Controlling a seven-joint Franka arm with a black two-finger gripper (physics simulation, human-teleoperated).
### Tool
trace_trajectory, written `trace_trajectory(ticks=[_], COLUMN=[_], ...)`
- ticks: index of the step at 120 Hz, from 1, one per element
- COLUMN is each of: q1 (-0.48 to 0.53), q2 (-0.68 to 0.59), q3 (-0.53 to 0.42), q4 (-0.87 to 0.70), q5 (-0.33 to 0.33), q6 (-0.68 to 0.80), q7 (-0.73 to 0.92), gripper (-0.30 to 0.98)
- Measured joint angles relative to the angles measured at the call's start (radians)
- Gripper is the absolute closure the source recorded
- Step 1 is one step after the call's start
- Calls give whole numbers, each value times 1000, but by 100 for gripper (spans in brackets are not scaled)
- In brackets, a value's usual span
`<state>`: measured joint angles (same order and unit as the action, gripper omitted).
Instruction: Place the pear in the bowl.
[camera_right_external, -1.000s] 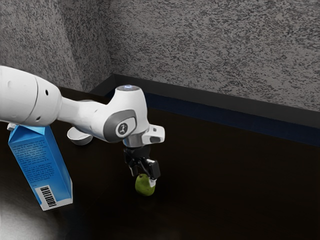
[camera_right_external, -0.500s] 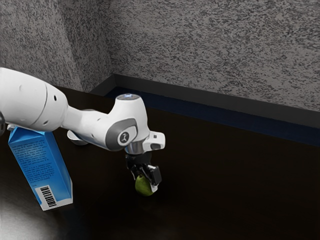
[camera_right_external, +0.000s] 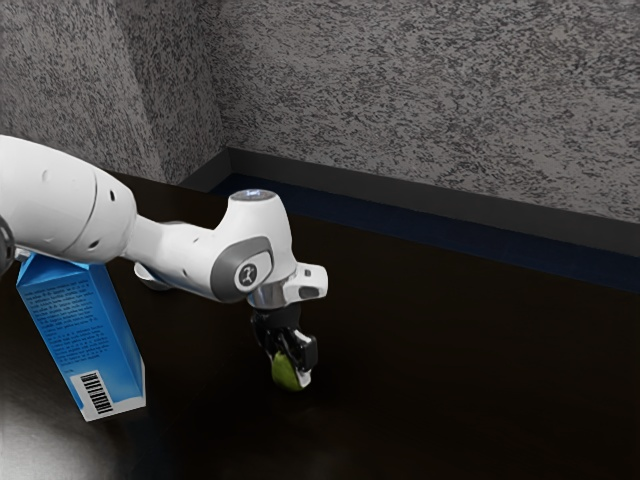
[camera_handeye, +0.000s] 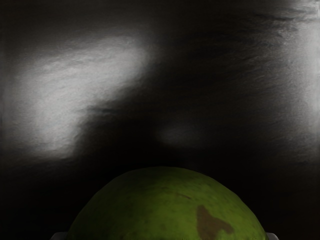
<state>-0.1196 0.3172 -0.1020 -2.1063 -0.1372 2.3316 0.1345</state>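
In the exterior view, a blue carton (camera_right_external: 85, 335) stands at lower left, then the bowl (camera_right_external: 154, 279), partly hidden behind the arm (camera_right_external: 175, 252). Low, just left of centre, the gripper (camera_right_external: 289, 374) grips the pear (camera_right_external: 285, 373), fingers part-closed against its two sides.

Likely a bowl (camera_right_external: 154, 280), partly behind arm (camera_right_external: 62, 195), pear (camera_handeye: 165, 210) cropped in wrist view

From where I stand, I can't make out a word or number. The blue carton (camera_right_external: 85, 325) carries rows of small dark print (camera_right_external: 68, 318), too tiny to read, with a barcode (camera_right_external: 94, 394) low on the same face. The white arm (camera_right_external: 222, 262) bears a small round emblem (camera_right_external: 249, 275), its sign unclear.
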Motion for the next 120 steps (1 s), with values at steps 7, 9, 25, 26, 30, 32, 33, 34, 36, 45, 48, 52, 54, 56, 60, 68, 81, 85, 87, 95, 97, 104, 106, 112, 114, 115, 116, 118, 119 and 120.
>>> trace_trajectory(ticks=[7, 9, 25, 26, 30, 32, 33, 34, 36, 45, 48, 52, 54, 56, 60, 68, 81, 85, 87, 95, 97, 104, 106, 112, 114, 115, 116, 118, 119, 120], q1=[1, 0, 1, 1, 0, 1, 0, 0, 0, 1, 3, 4, 3, 4, 5, 8, 33, 48, 60, 104, 114, 134, 138, 146, 149, 150, 150, 153, 155, 156], q2=[-8, -10, -44, -46, -51, -53, -54, -55, -56, -56, -53, -44, -39, -35, -23, 19, 90, 111, 123, 166, 179, 225, 236, 265, 274, 279, 282, 290, 293, 296], q3=[1, 1, 59, 63, 89, 102, 111, 119, 137, 230, 258, 294, 312, 329, 362, 422, 478, 483, 484, 487, 487, 487, 487, 487, 487, 487, 487, 487, 487, 487], q4=[3, 4, 26, 28, 47, 57, 64, 70, 83, 133, 155, 188, 203, 215, 237, 292, 388, 412, 424, 472, 486, 539, 552, 590, 601, 606, 611, 619, 624, 627], q5=[4, 6, 22, 23, 27, 29, 30, 31, 33, 42, 44, 46, 47, 48, 49, 48, 43, 41, 38, 21, 17, -3, -8, -21, -24, -26, -27, -30, -31, -32], q6=[-3, -5, -43, -46, -61, -71, -76, -82, -92, -132, -146, -164, -173, -180, -193, -217, -250, -258, -261, -271, -273, -281, -284, -289, -291, -291, -292, -293, -294, -294], q7=[-3, -4, -15, -16, -19, -20, -21, -22, -23, -26, -27, -28, -29, -29, -30, -30, -29, -28, -27, -24, -23, -17, -15, -9, -6, -5, -3, -1, 0, 1], gripper=[36, 37, 50, 50, 53, 55, 55, 56, 57, 61, 62, 63, 63, 63, 63, 63, 63, 63, 63, 63, 63, 62, 62, 61, 61, 61, 61, 61, 61, 61])
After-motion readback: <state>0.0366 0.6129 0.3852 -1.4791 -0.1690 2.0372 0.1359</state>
